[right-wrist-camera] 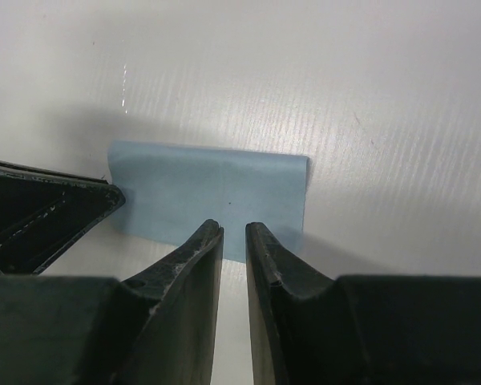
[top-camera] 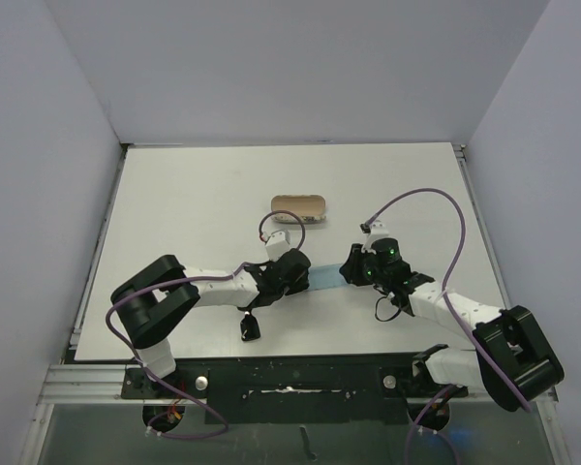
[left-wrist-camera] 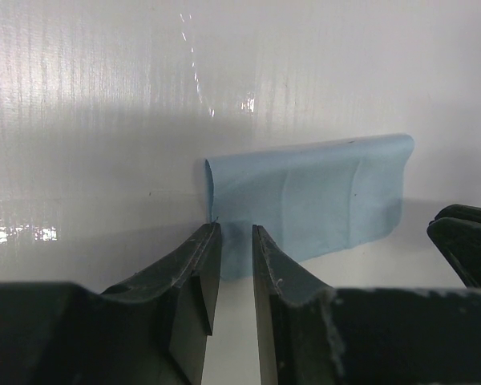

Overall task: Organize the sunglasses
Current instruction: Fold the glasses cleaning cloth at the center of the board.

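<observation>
Blue folded cloth (left-wrist-camera: 305,200) lies between left tool (left-wrist-camera: 234,233) and right tool (right-wrist-camera: 234,228).

The desk (top-camera: 194,194) is a white sheet, plastic by its look, with fine parallel ribbing and a soft sheen that throws back bright glints of light. The cloth (left-wrist-camera: 313,200) is light blue fabric, matt and smooth, with soft rounded folds. The fingers of the left claw (left-wrist-camera: 235,241) and the right claw (right-wrist-camera: 234,233) are hard black plastic, dull, with scuffed, pale-flecked edges. The case (top-camera: 299,208) looks beige and matt. The cables (top-camera: 428,191) wear a smooth purple sheath. The rail (top-camera: 77,386) is bare silvery metal.
</observation>
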You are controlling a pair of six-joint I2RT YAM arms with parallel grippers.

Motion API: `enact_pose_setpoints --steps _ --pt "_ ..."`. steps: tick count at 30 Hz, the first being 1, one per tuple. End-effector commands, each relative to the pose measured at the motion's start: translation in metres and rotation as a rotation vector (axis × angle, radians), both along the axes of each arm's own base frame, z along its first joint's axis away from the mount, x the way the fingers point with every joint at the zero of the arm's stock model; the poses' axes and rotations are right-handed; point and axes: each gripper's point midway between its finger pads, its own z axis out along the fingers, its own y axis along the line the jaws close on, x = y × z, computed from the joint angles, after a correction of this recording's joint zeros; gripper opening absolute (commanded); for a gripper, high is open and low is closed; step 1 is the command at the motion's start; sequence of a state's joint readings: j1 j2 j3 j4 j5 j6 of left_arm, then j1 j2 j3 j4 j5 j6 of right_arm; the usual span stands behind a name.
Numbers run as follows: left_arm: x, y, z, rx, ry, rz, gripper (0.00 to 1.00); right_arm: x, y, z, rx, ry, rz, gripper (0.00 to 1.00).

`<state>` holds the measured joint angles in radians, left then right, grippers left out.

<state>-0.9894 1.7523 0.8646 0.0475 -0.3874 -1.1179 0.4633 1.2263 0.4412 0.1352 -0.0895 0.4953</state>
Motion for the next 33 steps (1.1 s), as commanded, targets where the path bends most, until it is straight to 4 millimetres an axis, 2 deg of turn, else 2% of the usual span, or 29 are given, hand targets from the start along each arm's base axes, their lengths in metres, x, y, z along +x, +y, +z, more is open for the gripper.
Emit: enact_pose_setpoints --steps 1,8,17,33 --pt "-0.007 0.002 -0.007 0.033 0.037 -0.004 0.22 0.011 -0.001 0.008 0.005 -0.040 -0.023 0.20" --pt "-0.006 0.009 -0.003 0.056 0.034 0.012 0.22 0.011 -0.008 -0.006 -0.037 0.013 -0.061 0.21" --pt "-0.006 0.010 -0.001 0.067 0.033 0.016 0.22 0.012 -0.014 -0.007 -0.068 0.024 -0.092 0.26" --pt "-0.004 0.007 -0.009 0.123 0.059 0.006 0.23 0.017 -0.016 -0.022 -0.119 0.069 -0.098 0.25"
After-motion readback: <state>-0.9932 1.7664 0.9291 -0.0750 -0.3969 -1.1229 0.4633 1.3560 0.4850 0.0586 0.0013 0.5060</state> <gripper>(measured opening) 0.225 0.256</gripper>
